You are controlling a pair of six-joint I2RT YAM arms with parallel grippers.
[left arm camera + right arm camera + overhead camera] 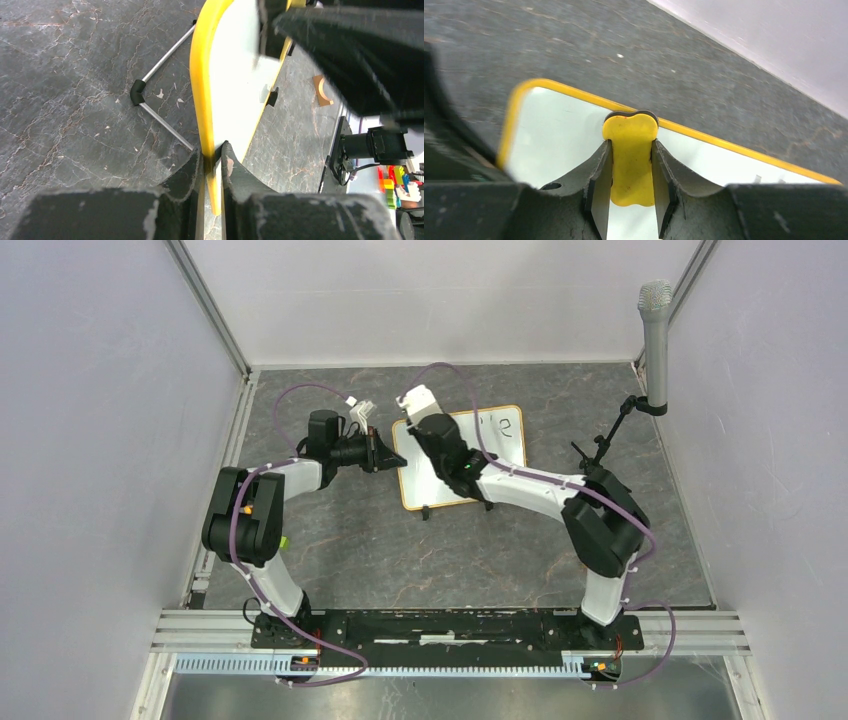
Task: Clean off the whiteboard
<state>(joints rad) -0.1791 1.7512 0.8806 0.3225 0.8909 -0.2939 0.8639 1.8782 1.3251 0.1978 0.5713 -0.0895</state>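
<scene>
The whiteboard (500, 440) stands propped at a slant on the dark table, with faint marks near its far right corner (507, 425). My left gripper (397, 458) is shut on the board's left frame edge; in the left wrist view its fingers (212, 152) pinch the yellow frame (199, 85). My right gripper (432, 437) is over the board's left part, shut on a yellow eraser (630, 127) with a dark underside. In the right wrist view that gripper (631, 145) is over the white surface (559, 130). Faint marks show at its right edge (756, 178).
A grey microphone (655, 330) on a black stand (605, 445) is at the far right. A thin metal wire leg with a black elbow (137, 93) props up the board from behind. Grey walls enclose the table on three sides.
</scene>
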